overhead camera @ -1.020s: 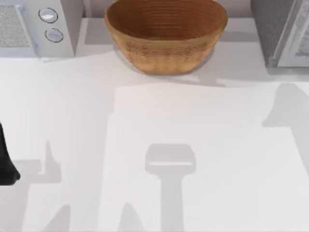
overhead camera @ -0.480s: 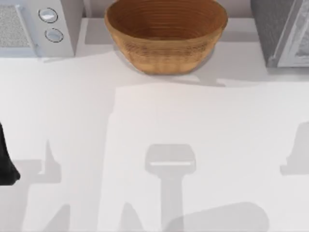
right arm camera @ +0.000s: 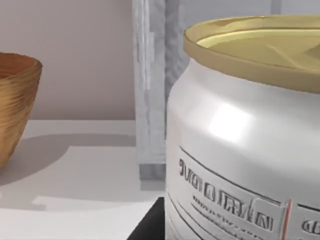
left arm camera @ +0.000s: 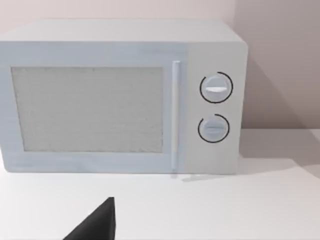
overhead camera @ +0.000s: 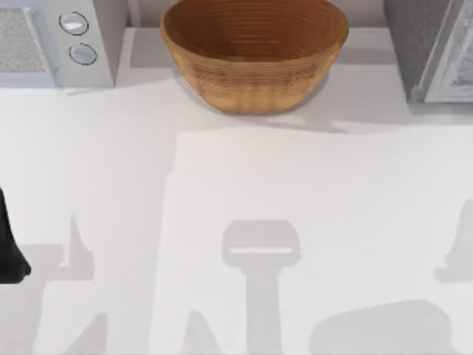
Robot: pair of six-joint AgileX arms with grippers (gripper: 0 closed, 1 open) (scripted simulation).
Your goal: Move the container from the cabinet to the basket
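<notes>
Three views, and each one helps with something different. From above you get the layout: basket (overhead camera: 254, 55) at 12 o'clock on the table (overhead camera: 236, 192), grey cabinet (overhead camera: 414, 44) up at 2 o'clock, and a white microwave (overhead camera: 55, 41) at 10 o'clock. The left arm (overhead camera: 7, 244) sits parked at 9 o'clock, well away from all of it.

The right wrist view is where the can (right arm camera: 240, 145) turns up. It's upright and right up against the camera, with the cabinet's pale door edge (right arm camera: 150, 90) just behind it and the basket (right arm camera: 15, 100) farther off. My guess is the can is so close because the right gripper (right arm camera: 150, 225) is at it, lifting it out or about to. Honestly, I can't tell whether it's clamped on the can or only beside it.

The left wrist view just faces the microwave (left arm camera: 120, 95), with a dark corner of the left gripper (left arm camera: 95, 225) poking in, and I can't tell if that one's open or closed either. The basket looks empty, so the drop-off isn't done yet.
</notes>
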